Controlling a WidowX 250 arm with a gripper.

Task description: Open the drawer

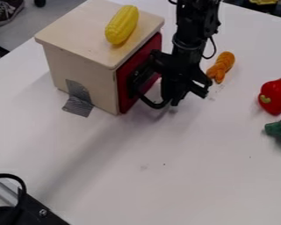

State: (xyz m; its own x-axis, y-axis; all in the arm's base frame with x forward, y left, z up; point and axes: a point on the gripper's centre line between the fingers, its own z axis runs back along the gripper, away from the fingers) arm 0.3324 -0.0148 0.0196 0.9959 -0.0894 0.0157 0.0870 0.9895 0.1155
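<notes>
Claw [174, 101] beside black handle [145, 100] of red drawer [124, 74]; cannot tell whether clenched.

We count four toy foods: one yellow corn cob [122, 25], one knobbly orange piece [221, 67], one red pepper [276, 96], one green piece [280, 128], kind unclear to us. Wooden boxes: we see one [78, 48]. Red drawer fronts: one [125, 93]. Grey tape patches on box side: one, by our count [79, 99]. White tables: one [166, 176]. Robot arms: one [192, 28]. Grippers: one [179, 93].
</notes>
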